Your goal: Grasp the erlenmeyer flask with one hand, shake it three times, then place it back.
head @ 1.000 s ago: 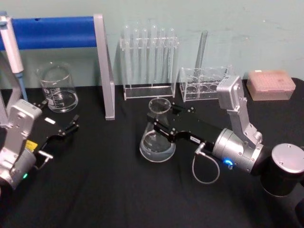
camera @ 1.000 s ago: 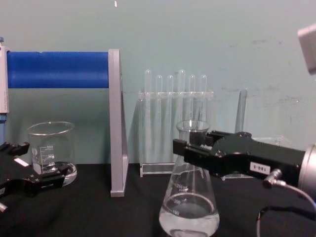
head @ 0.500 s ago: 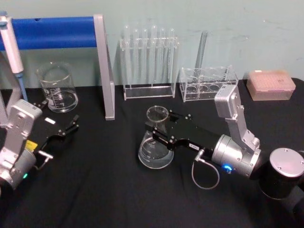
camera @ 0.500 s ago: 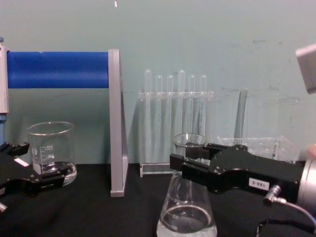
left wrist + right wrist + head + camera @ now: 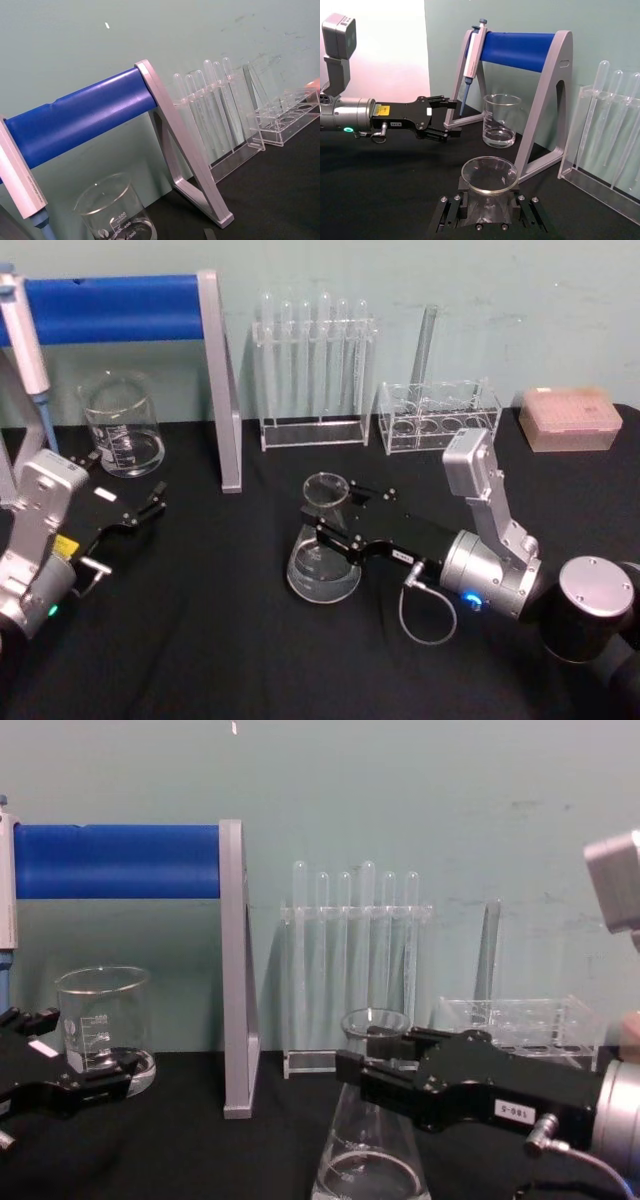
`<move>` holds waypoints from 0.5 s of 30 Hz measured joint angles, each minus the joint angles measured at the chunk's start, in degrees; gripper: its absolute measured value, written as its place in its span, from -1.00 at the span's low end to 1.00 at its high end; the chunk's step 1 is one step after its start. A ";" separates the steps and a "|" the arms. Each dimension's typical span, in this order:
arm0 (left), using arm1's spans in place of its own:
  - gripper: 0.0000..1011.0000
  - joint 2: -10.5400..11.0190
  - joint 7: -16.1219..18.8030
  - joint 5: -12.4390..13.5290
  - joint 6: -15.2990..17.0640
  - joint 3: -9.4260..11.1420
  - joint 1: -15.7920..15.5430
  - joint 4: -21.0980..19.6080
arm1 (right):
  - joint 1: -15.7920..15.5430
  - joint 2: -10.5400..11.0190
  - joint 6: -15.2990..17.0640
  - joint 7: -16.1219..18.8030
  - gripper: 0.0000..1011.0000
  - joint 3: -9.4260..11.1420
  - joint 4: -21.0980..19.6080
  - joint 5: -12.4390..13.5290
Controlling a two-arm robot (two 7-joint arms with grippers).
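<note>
The erlenmeyer flask (image 5: 322, 558) is clear glass with a little liquid in its wide base and stands upright at the table's middle. My right gripper (image 5: 330, 512), the hand, reaches in from the right and is shut on the flask's neck just under the flared rim. In the chest view the flask (image 5: 368, 1165) runs off the lower edge, so I cannot tell if its base touches the cloth; the right gripper (image 5: 362, 1060) clamps its neck. The right wrist view looks down on the flask's rim (image 5: 489, 175) between the black fingers (image 5: 451, 214). My left gripper (image 5: 152, 502) rests open at the left, apart from it.
A grey stand with a blue bar (image 5: 110, 306) holding a pipette (image 5: 24, 340) is at the back left, with a glass beaker (image 5: 122, 428) under it. A test tube rack (image 5: 313, 370), a second clear rack (image 5: 438, 415) and a pink box (image 5: 568, 418) line the back.
My right gripper has brought the flask lower and a little left and nearer to me, still upright. The left arm has not moved.
</note>
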 joint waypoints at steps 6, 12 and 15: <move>0.98 0.00 0.00 0.00 0.00 0.00 0.00 0.00 | 0.26 -0.10 0.00 0.36 -0.11 -0.32 0.44 -0.05; 0.98 0.00 0.00 0.00 0.00 0.00 0.00 0.00 | 0.42 -0.12 0.15 0.49 -0.11 -0.56 0.70 -0.11; 0.98 0.00 0.00 0.00 0.00 0.00 0.00 0.00 | 0.46 -0.10 0.32 0.51 -0.11 -0.64 0.77 -0.12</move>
